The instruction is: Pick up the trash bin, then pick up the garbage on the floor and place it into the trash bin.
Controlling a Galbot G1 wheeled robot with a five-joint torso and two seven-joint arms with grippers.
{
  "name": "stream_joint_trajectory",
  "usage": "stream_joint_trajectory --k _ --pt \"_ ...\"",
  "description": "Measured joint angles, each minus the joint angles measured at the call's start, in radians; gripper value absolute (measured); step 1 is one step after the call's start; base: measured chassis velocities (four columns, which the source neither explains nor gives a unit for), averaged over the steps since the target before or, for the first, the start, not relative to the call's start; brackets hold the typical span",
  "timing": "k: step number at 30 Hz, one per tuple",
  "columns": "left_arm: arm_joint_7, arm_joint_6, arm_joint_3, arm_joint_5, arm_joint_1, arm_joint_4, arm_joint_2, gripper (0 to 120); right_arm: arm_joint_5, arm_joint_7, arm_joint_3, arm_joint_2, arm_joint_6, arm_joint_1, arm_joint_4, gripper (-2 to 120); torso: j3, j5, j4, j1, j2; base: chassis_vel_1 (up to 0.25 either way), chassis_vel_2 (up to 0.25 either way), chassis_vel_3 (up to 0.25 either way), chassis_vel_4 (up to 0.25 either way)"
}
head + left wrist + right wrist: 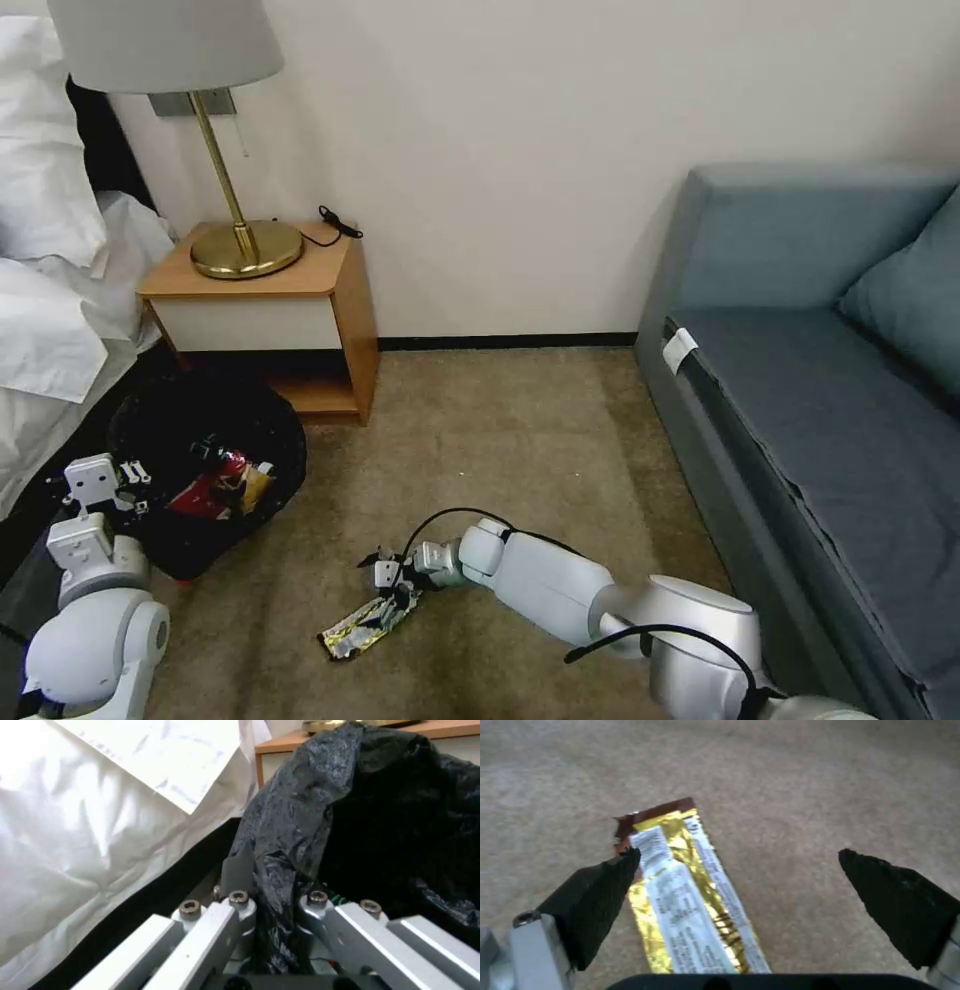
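Observation:
The trash bin (150, 420), lined with a crinkly black bag, is at my left, and my left gripper (133, 488) is shut on its near rim. In the left wrist view that gripper (272, 888) pinches a fold of the black bag (300, 813). Garbage lies inside the bin: a red-and-white wrapper (205, 492) and a yellowish piece (257, 483). A yellow-silver snack wrapper (365, 628) lies flat on the carpet. My right gripper (388, 582) hovers low over its far end. It stands open (737, 857), with the wrapper (690, 888) lying beside one fingertip (615, 870).
A wooden nightstand (300, 290) with a brass lamp (240, 245) stands behind the bin. White bedding (50, 300) lies at the left, a grey-blue sofa (800, 400) at the right. Open carpet (500, 450) lies between them.

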Motion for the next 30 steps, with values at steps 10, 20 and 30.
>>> stream_joint_trajectory --k 10,20,30 --pt "-0.005 0.009 0.012 -0.016 0.005 -0.030 -0.016 4 0.023 -0.039 -0.056 0.000 -0.008 0.022 -0.019 100 0.000 0.0002 0.0001 0.000 0.000 0.000 0.000 0.000 0.000" --pt "-0.006 0.011 0.029 -0.012 0.003 -0.041 -0.038 4 0.035 0.014 -0.109 0.000 -0.033 0.022 -0.072 100 0.000 0.0002 0.0001 0.000 0.000 0.000 0.000 0.000 0.000" --pt "-0.006 0.004 0.036 -0.009 0.006 -0.037 -0.046 4 0.033 0.059 -0.098 0.000 -0.057 0.024 -0.103 100 0.000 0.0002 0.0001 0.000 0.000 0.000 0.000 0.000 0.000"
